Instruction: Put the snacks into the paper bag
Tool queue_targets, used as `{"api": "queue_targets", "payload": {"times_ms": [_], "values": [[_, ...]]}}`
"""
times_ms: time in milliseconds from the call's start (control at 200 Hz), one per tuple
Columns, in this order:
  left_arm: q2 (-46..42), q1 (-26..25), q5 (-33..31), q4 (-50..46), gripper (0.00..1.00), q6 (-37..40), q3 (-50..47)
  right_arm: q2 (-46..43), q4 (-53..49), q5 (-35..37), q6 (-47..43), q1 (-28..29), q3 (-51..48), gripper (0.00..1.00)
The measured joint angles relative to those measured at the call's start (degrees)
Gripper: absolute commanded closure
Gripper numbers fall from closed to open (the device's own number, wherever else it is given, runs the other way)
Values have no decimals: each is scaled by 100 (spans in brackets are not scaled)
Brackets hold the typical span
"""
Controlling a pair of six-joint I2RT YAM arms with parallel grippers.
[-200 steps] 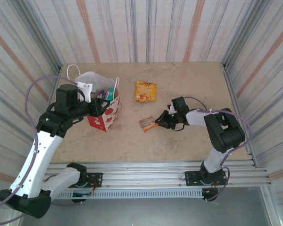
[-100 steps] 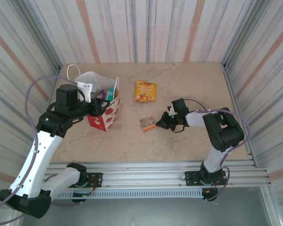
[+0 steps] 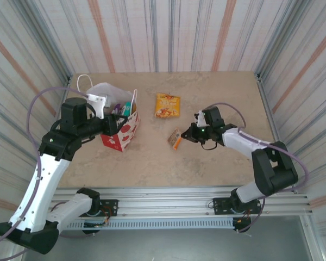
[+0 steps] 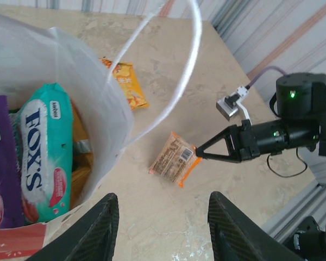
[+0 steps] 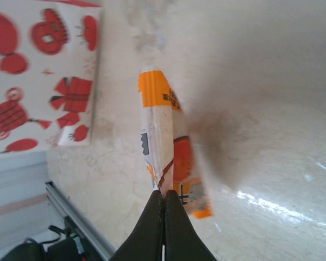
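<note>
The white paper bag [image 3: 119, 133] with red prints stands upright at the left of the table. A teal FOX'S packet [image 4: 41, 152] and a purple one [image 4: 0, 174] lie inside it. My left gripper [image 3: 118, 123] hovers at the bag's mouth, its jaws [image 4: 163, 197] apart over bare table. My right gripper [image 3: 182, 137] is shut on the edge of a small orange-and-brown snack packet [image 3: 175, 139], which hangs tilted just above the table [image 5: 163, 136]. From the left wrist I see that packet [image 4: 174, 159] pinched at its corner. An orange-yellow packet [image 3: 168, 105] lies flat farther back.
The bag's white loop handle [image 4: 193, 65] arches over the space between bag and held packet. Striped walls close in the table [image 3: 217, 157] on three sides. A metal rail [image 3: 168, 198] runs along the near edge.
The right gripper has shut on the small packet's edge and raised it, turning it onto its side. The right arm has stretched out. The left arm and bag stayed put.
</note>
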Motion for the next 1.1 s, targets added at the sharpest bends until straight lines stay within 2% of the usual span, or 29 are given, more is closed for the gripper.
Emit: {"api": "queue_targets", "payload": {"times_ms": [155, 381, 531, 711, 882, 1097], "values": [[-39, -68, 546, 109, 50, 393, 0, -487, -940, 46, -1270, 0, 789, 100], [-39, -466, 1353, 122, 48, 1257, -2, -1075, -1956, -153, -3241, 0, 1655, 100], [-42, -798, 1449, 168, 46, 1862, -103, -1416, -2227, -483, -4321, 74, 1856, 100], [-20, -1126, 1449, 179, 45, 2559, -350, -1829, -2304, -979, -5646, 470, 1864, 100], [195, -1355, 1453, 184, 45, 3034, -378, -1954, -2315, -1508, -6363, 656, 1919, 100], [507, -1681, 1504, 229, 44, 3397, -378, -1947, -2103, -1888, -6500, 743, 1961, 100]]}}
